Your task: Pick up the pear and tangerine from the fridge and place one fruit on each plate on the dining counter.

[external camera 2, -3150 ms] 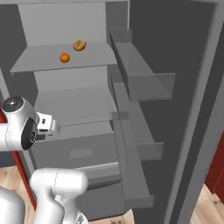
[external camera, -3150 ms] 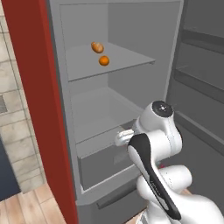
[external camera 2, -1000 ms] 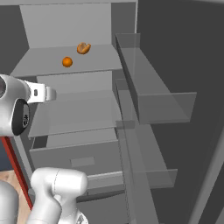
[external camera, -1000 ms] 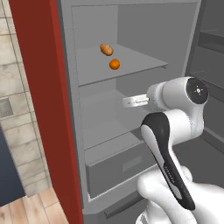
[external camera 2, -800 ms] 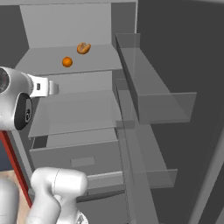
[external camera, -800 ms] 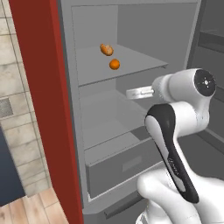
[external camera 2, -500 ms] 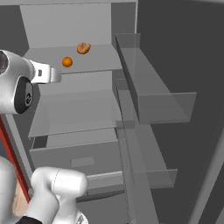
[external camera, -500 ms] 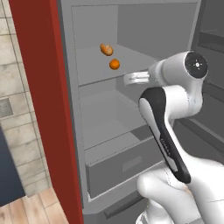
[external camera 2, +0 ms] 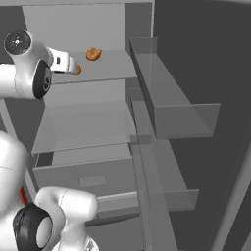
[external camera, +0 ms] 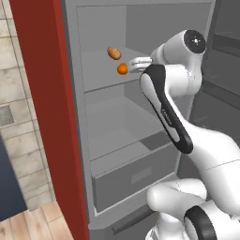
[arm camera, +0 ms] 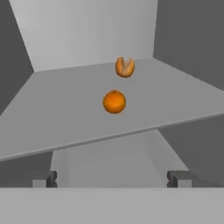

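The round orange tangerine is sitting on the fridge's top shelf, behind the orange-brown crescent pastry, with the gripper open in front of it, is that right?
Not quite. The round orange tangerine sits in front of the orange-brown crescent pastry, nearer the shelf's front edge, as the hand view shows. The rest holds: both lie on the grey fridge's top shelf, and the gripper is open in front of the tangerine.

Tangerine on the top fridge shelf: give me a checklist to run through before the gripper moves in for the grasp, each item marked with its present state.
1. Tangerine centred ahead of the gripper: ok.
2. Fingers spread wider than the fruit: ok, open.
3. Gripper empty: ok.
4. Pastry-like item apart from the tangerine, behind it: ok.
5. Fingers level with the fruit: not ok; in the hand view they sit below the shelf edge.
6. Pear located: cannot tell.
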Robot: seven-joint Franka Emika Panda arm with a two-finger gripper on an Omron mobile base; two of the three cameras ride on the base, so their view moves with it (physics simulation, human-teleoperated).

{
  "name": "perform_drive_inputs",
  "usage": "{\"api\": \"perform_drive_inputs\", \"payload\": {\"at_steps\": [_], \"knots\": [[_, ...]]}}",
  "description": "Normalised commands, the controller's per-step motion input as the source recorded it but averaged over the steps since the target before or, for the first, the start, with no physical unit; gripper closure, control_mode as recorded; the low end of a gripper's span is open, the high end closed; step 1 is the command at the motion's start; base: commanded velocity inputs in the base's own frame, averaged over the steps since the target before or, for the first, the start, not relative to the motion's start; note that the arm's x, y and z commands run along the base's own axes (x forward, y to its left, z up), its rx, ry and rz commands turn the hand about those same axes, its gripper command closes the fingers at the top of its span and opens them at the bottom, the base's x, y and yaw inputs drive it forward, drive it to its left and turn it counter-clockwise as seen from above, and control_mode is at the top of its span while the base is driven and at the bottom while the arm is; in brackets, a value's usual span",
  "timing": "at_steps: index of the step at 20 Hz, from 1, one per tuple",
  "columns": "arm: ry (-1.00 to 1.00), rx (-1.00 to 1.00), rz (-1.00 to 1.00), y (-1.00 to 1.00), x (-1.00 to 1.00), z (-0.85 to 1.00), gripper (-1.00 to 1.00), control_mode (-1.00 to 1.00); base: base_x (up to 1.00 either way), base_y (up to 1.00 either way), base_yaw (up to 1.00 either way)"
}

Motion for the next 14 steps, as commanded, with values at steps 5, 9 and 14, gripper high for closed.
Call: {"api": "perform_drive_inputs", "payload": {"at_steps": [5,9,14], "knots": [[0.01,-0.01,0.13,0.01,0.71,-0.25,-1.0,-1.0,0.0,0.0,0.0],[0.0,-0.01,0.1,0.0,0.68,-0.3,-1.0,-1.0,0.0,0.0,0.0],[0.06,0.0,0.06,0.02,0.74,-0.12,-1.0,-1.0,0.0,0.0,0.0]]}}
